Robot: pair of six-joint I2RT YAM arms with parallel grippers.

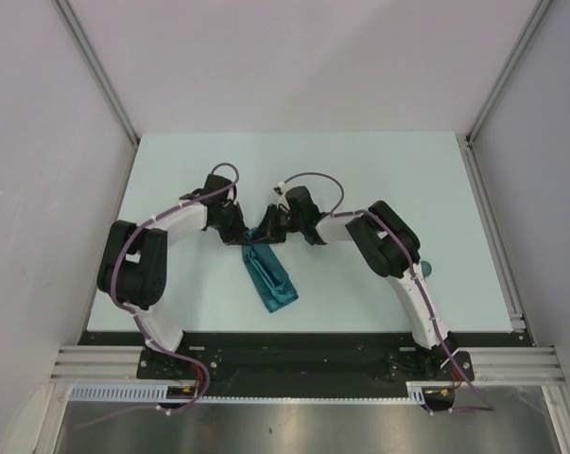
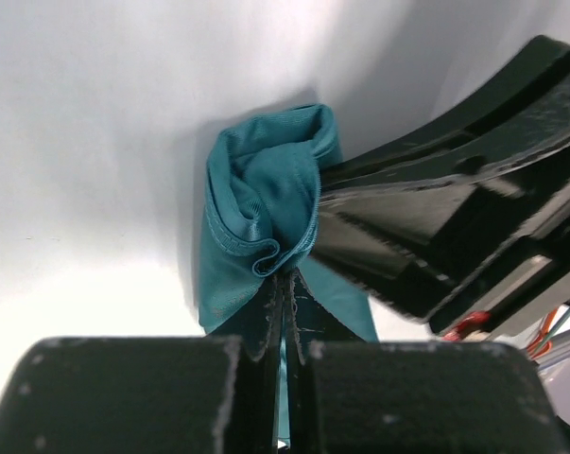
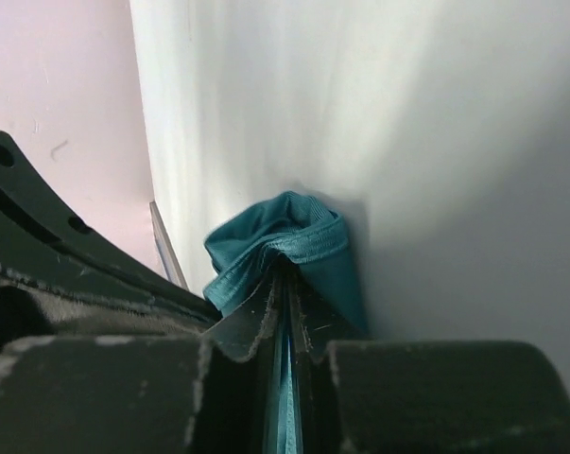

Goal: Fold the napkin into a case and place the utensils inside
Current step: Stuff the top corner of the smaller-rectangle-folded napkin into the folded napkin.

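A: Left gripper (image 2: 283, 280) state?
B: Fingers were pressed together, pinching a hem of the napkin (image 2: 266, 189). Teal cloth showed in the slit between them. The fabric was bunched in a loose roll just ahead of the tips.
A: Right gripper (image 3: 283, 286)?
B: Same. It was nearly closed on the napkin edge, with a thin teal strip visible between the fingers. The cloth humped up right in front of its tips, touching them.
A: Spacing between the two?
B: Almost tip to tip. In the left wrist view the right gripper sat just right of the left tips, angled in, biting the same bunched end. In the right wrist view the left gripper's body filled the lower left.
A: Rest of the cloth?
B: From overhead it was a long, narrow folded strip on the table (image 1: 360, 170). It trailed from both grippers back toward the arm bases, skewed slightly right. Only the far end was gathered at the tips. The near end lay flat, well apart from either gripper.
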